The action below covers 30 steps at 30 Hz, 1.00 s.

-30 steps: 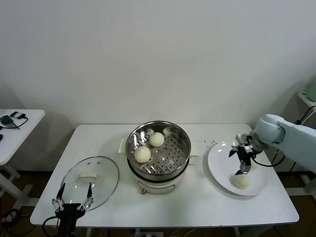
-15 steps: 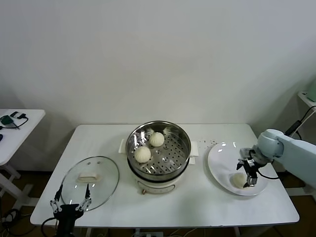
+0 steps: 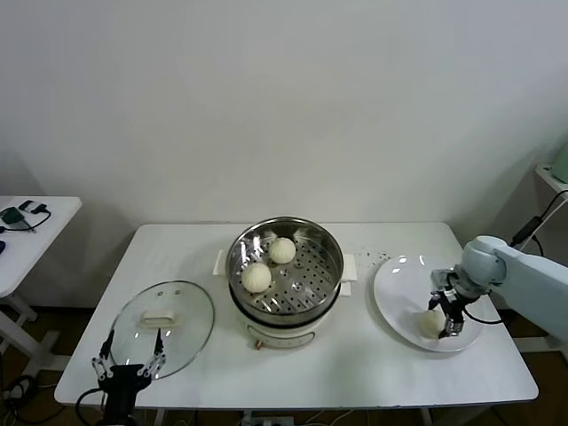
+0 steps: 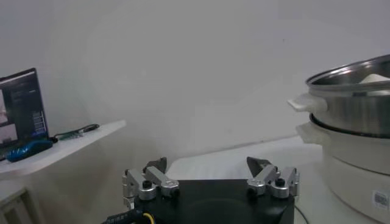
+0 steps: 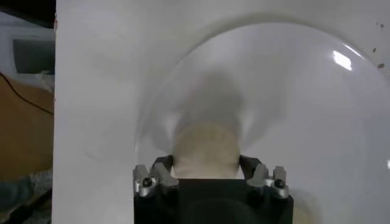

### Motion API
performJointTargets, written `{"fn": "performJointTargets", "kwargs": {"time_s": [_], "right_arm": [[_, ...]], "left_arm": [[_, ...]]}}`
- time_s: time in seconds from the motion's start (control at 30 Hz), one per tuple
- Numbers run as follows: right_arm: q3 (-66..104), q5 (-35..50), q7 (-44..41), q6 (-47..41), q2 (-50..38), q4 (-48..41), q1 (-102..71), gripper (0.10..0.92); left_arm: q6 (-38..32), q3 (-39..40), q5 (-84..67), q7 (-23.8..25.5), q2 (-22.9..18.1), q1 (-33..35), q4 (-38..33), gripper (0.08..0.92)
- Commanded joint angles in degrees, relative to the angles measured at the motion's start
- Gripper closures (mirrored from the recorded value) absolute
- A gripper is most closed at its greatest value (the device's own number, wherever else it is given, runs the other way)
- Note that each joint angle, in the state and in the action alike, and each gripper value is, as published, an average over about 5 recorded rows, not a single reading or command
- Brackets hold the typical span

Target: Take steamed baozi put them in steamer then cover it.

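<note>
The steamer (image 3: pixel 330 266) stands mid-table with two baozi (image 3: pixel 282 250) (image 3: pixel 256 277) on its perforated floor. A third baozi (image 3: pixel 430 325) lies on the white plate (image 3: pixel 398 286) at the right. My right gripper (image 3: pixel 446 318) is down on the plate, open, with one jaw on each side of this baozi (image 5: pixel 206 149); the jaws stand close against its sides. The glass cover (image 3: pixel 164 317) lies flat on the table left of the steamer. My left gripper (image 3: pixel 130 357) is open and empty at the table's front edge, beside the cover. A fourth baozi shows in part on the plate, beside my right gripper.
The steamer's side (image 4: pixel 353 103) rises close to my left gripper (image 4: pixel 208 167) in the left wrist view. A small side table (image 3: pixel 27 232) with gadgets stands at the far left. The plate's bare surface (image 5: pixel 304 122) spreads around the right gripper (image 5: pixel 207 165).
My right gripper came down from above the plate onto the baozi and now stands astride it. The left gripper shifted slightly at the table's front edge.
</note>
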Motion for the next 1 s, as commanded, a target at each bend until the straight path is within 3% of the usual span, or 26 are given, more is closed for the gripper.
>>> {"fn": "performJointTargets", "kwargs": {"time_s": [0.03, 0.17, 0.57, 1.0], "right_arm": [[-0.79, -0.21, -0.58, 2.67, 0.44, -1.09, 1.87, 0.371], [-1.78, 0.72, -1.87, 7.52, 0.74, -0.44, 6.36, 0.408], [-13.92, -7.06, -10.96, 39.38, 12.44, 0.0, 35.9, 0.414], [-12.88, -5.58, -11.32, 46.87, 28.6, 4.85, 43.0, 0.406]], "left_arm": [[-0.11, -0.11, -0.19, -0.08, -0.05, 0.22, -0.03, 0.177], [-0.18, -0.15, -0.28, -0.08, -0.02, 0.55, -0.16, 0.177], [-0.11, 0.37, 0.22, -0.07, -0.16, 0.82, -0.36, 0.177], [0.18, 0.34, -0.1, -0.2, -0.03, 1.09, -0.28, 0.177]]}}
